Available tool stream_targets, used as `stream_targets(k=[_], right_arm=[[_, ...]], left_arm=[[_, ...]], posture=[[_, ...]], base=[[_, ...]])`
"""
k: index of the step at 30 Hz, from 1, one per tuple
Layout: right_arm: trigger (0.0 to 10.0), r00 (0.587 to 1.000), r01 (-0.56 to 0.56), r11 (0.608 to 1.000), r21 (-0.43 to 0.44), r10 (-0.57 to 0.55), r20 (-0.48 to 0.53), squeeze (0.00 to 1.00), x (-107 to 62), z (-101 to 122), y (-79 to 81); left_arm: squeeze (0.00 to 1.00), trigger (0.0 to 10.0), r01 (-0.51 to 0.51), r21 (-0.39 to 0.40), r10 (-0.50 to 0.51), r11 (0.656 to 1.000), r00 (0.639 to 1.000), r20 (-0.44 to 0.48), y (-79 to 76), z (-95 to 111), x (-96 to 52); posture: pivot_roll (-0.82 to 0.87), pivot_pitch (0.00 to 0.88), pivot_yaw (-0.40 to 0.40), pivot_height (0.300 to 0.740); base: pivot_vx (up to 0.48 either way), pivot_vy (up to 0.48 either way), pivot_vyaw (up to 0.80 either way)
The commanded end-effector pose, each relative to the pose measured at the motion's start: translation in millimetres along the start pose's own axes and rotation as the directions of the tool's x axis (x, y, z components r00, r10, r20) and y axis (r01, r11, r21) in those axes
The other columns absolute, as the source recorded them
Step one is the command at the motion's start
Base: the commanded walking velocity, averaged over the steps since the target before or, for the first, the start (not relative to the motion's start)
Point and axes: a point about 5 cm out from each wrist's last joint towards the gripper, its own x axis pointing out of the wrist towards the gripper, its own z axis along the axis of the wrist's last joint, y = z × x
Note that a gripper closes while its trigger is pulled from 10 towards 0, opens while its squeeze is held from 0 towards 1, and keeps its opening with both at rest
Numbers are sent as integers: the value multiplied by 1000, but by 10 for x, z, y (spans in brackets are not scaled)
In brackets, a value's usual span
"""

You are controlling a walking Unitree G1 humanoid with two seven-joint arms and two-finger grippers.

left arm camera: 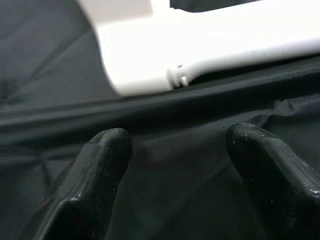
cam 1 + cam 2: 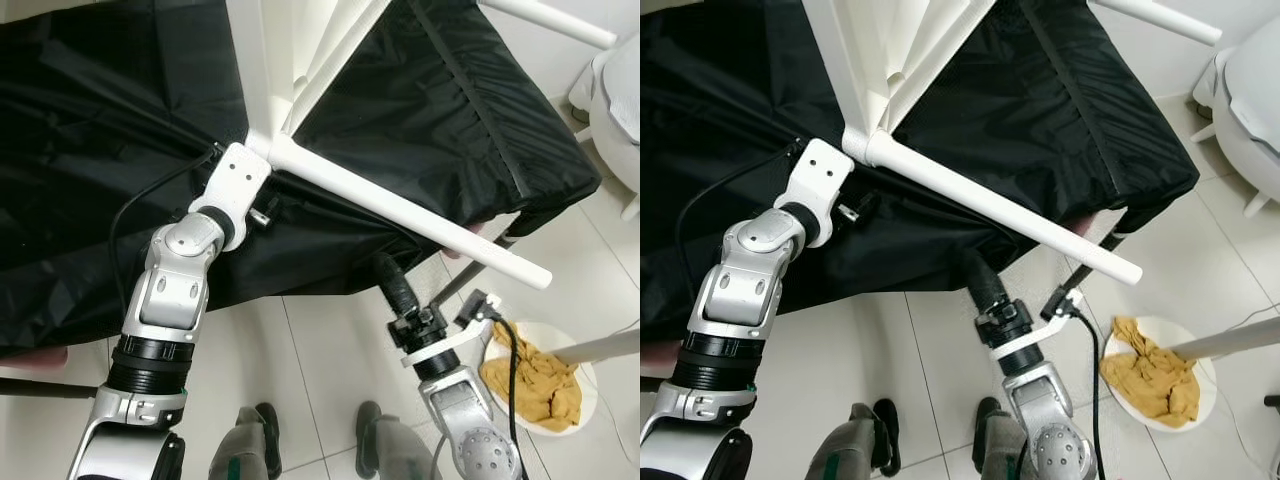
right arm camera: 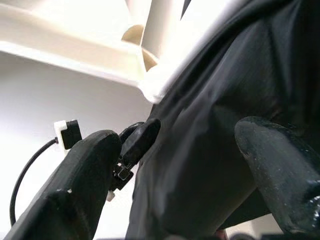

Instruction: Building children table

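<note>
Children table [image 2: 290,60], white, lies upturned on black-draped bench [image 2: 90,150], leg [image 2: 400,208] jutting over the edge; left tool [image 1: 175,150] and right tool [image 3: 170,165] both released, empty; advise gripping near the joint, squarely.

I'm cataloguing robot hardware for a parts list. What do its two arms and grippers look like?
Both arms are silver metal with black ribbed collars. The left arm ends in a white wrist block with screw holes; a thin black cable loops beside it. The right arm carries a white clip and black cable. Each gripper's fingers are matte black, thick and round-tipped.
</note>
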Motion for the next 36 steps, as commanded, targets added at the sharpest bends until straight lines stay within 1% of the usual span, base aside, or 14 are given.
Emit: stream_targets(k=[1, 4, 7, 9, 11, 12, 14, 22, 25, 27, 28, 31, 33, 36], right_arm=[[10000, 999, -23, 999, 29, 24, -25, 0, -24, -62, 39], [10000, 995, -53, 999, 10, 54, -85, 0, -29, -99, 61], [10000, 982, -74, 996, -48, 64, -179, 0, -51, -124, 59], [10000, 977, -83, 993, -79, 65, -202, 0, -43, -115, 58], [10000, 967, -124, 985, -122, 92, -237, 0, -9, -82, 80], [10000, 967, -124, 985, -122, 92, -237, 0, -9, -82, 80], [10000, 959, -185, 964, -193, 134, -248, 0, 117, 20, 157], [10000, 964, -230, 914, -333, 167, -208, 0, 380, 274, 244], [10000, 976, -198, 879, -433, 135, -171, 0, 499, 412, 216], [10000, 976, -198, 879, -433, 135, -171, 0, 499, 412, 216], [10000, 987, -131, 864, -486, 70, -141, 0, 597, 505, 160], [10000, 991, -95, 850, -518, 31, -131, 0, 641, 535, 130], [10000, 994, -16, 814, -581, -52, -99, 0, 712, 579, 67], [10000, 992, 19, 797, -604, -90, -88, 0, 745, 596, 38]], left_arm=[[0, 10000, -82, -7, 82, 997, 996, -29, 39, -92, -4], [0, 10000, -85, -17, 85, 996, 996, -31, 50, -104, -3], [0, 10000, -86, -37, 85, 996, 996, -31, 77, -117, -13], [0, 10000, -80, -48, 78, 996, 996, -30, 83, -120, -17], [0, 10000, -54, -117, 50, 992, 998, -36, 93, -138, -26], [0, 10000, -54, -117, 50, 992, 998, -36, 93, -138, -26], [0, 10000, -28, -200, 25, 979, 999, -20, 129, -134, -34], [0, 10000, -20, -202, 31, 979, 998, 53, 238, -80, -71], [0, 10000, -36, -223, 62, 974, 992, 109, 318, -34, -128], [0, 10000, -36, -223, 62, 974, 992, 109, 318, -34, -128], [0, 10000, -50, -281, 91, 958, 987, 133, 375, -25, -169], [0, 10000, -61, -300, 108, 952, 984, 145, 404, -26, -189], [0, 10000, -88, -310, 143, 946, 977, 157, 455, -35, -224], [0, 10000, -98, -316, 156, 944, 974, 163, 471, -44, -240]], posture=[[65, 273, 75, 740], [65, 265, 67, 740], [65, 260, 62, 740], [65, 254, 60, 740], [64, 248, 56, 740], [64, 248, 56, 740], [62, 236, 48, 740], [54, 210, 39, 740], [54, 189, 32, 740], [54, 189, 32, 740], [54, 179, 26, 740], [53, 174, 26, 740], [51, 164, 18, 740], [48, 158, 13, 740]], base=[[0, 0, 0], [0, 0, 0], [0, 0, 0], [0, 0, 0], [0, 0, 0], [0, 0, 0], [0, 0, 0], [0, 0, 0], [0, 0, 0], [0, 0, 0], [0, 0, 0], [0, 0, 0], [0, 0, 0], [0, 0, 0]])
